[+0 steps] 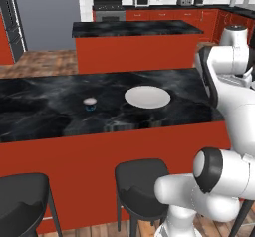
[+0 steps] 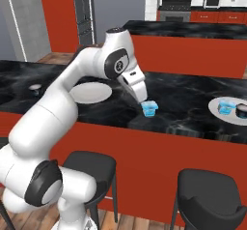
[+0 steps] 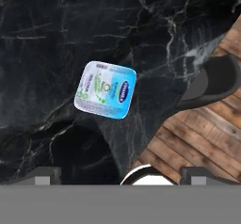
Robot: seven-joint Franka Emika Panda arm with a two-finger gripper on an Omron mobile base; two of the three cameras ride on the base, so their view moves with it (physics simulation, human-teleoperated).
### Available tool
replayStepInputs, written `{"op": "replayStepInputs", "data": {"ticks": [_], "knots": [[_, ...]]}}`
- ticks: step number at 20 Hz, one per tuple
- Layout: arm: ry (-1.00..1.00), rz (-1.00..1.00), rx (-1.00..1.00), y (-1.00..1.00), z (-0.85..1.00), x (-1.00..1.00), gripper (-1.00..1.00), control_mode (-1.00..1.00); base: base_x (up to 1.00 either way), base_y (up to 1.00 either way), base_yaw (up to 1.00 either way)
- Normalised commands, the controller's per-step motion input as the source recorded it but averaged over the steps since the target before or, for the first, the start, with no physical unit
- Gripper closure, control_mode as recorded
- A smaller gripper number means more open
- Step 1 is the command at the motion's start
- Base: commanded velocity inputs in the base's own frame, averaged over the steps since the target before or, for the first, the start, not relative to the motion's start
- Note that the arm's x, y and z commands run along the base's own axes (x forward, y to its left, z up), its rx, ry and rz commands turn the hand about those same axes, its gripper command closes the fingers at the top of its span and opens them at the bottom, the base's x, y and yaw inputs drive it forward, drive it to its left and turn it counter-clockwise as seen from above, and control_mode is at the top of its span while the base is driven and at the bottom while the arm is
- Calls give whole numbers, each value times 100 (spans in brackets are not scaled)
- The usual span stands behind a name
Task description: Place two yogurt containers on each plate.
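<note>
- The plates are the widest task things. The empty plate [image 2: 90, 92] lies flat on the black marble counter [image 2: 183, 103], to the left of the square yogurt tub [image 2: 150, 108]. The second plate [image 2: 215, 109] lies far to the right of this tub, near the picture edge, and already carries a blue tub [image 2: 225, 107] and a darker round thing beside it, which I cannot identify for sure.
- The gripper [image 2: 143, 97] hangs just above the square tub, a little behind it. In the hand view the two finger tips [image 3: 44, 178] stand wide apart at the bottom, with nothing between them, so it holds nothing.
- The square tub stands alone near the front edge of the counter, its printed lid [image 3: 106, 89] facing up. It sits turned at an angle to the fingers, so I judge the hand needs to come forward and down before closing.
- The round yogurt tub [image 1: 90, 103], white on top with a dark blue base, stands left of the empty plate, well apart from the square tub.
- The empty plate needs two tubs, I think.
</note>
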Motion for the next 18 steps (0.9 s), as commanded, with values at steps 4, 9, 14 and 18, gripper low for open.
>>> {"op": "replayStepInputs", "data": {"ticks": [4, 9, 14, 18], "knots": [[0, 0, 3, -32, -32, 2, -100, -100, 0, 0, 0], [0, 0, 0, -12, -26, 18, -100, -100, 0, 0, 0], [-1, 0, 0, -6, -22, 30, -100, -100, 0, 0, 0], [0, 0, 0, -14, -16, 37, -100, -100, 0, 0, 0]]}}
